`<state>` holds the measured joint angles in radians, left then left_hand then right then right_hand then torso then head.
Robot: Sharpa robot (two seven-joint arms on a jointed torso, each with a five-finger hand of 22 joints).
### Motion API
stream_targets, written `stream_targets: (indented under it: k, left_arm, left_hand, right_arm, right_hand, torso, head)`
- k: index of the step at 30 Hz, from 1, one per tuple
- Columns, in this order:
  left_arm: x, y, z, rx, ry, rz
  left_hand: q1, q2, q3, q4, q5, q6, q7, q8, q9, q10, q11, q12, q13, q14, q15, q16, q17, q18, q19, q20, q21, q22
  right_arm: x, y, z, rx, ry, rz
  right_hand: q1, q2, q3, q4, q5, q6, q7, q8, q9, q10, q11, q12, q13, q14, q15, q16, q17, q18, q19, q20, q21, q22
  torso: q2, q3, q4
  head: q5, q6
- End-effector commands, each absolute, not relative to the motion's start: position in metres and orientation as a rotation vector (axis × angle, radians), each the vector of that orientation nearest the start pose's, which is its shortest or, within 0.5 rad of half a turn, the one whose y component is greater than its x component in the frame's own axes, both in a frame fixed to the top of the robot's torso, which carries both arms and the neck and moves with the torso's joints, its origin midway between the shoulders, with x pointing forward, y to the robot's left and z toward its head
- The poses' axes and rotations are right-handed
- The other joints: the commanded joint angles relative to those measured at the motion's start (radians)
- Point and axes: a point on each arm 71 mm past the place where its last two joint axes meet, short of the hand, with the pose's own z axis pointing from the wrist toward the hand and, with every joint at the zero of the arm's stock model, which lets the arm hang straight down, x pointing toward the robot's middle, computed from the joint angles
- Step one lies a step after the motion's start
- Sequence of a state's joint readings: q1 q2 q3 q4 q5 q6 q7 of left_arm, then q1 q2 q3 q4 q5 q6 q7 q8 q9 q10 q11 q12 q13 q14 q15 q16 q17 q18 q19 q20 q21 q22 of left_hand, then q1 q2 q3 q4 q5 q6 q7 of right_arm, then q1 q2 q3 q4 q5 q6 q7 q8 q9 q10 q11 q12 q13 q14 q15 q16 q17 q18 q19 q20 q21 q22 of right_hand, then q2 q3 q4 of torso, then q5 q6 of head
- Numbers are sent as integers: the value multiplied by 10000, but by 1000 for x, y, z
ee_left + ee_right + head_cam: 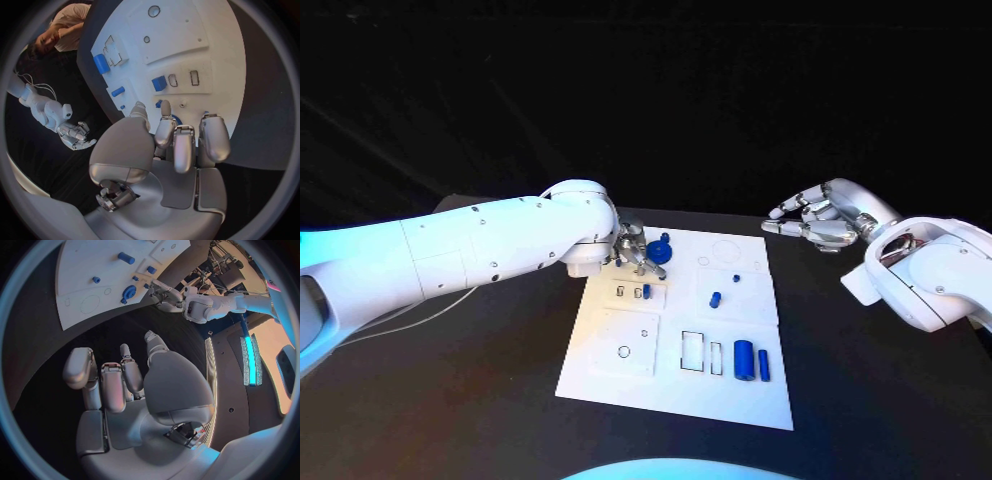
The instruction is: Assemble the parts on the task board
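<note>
The white task board (678, 375) lies in the middle of the table. A round blue part (658, 247) sits at its far left corner. My left hand (632, 256) hovers right beside that part, fingers stretched toward it and holding nothing; the left wrist view shows the round blue part (177, 119) just beyond my fingertips (166, 107). My right hand (813, 221) hangs over bare table off the board's far right corner, fingers apart and empty. Other blue parts lie on the board: a small piece (648, 291) in a slot, a peg (715, 298) and a thick cylinder (744, 355).
A thin blue bar (763, 364) lies beside the thick cylinder, and a tiny blue piece (734, 275) sits near the peg. Outlined recesses (692, 351) mark the board's near half. Black table (877, 380) surrounds the board.
</note>
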<state>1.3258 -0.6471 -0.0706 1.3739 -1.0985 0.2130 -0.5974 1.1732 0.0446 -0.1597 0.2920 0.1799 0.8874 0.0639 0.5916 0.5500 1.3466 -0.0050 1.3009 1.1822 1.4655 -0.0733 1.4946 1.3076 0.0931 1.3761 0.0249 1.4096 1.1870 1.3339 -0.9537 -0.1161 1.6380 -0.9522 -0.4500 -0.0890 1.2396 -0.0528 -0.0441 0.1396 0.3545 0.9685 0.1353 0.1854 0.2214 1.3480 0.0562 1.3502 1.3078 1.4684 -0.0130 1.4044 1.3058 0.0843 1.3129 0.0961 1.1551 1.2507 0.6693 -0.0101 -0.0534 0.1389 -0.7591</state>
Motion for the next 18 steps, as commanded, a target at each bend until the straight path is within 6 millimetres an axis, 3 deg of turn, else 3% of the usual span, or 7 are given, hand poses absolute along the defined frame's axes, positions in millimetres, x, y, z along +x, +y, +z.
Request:
stream_targets:
  k: [1,18]
  left_arm:
    - [517,163,-189,-237,23399,-2797]
    - [521,164,-194,-26,23741,-2446]
  left_hand:
    - [-48,31,-39,4,18,-58,17,-30,10,-74,-20,-25,-18,709,43,-3,1348,-176,32,45,37,16]
    - [-196,36,-163,14,6,-49,50,-127,18,-120,14,-62,-54,707,76,-8,1345,-176,22,80,46,31]
  right_arm:
    - [479,-231,-141,3212,16360,8234]
    - [479,-231,-141,3197,16387,8231]
  right_hand:
    - [-75,0,-38,-1,55,-87,1,43,9,54,-16,28,93,393,-54,-46,-13,177,23,-53,-38,-11]
    - [-75,0,-38,-1,55,-87,1,43,9,54,-16,28,93,393,-54,-46,-13,177,23,-53,-38,-11]
  torso:
    - [8,-3,-6]
    - [11,-1,3]
  head:
    - [0,-26]
    - [21,-114]
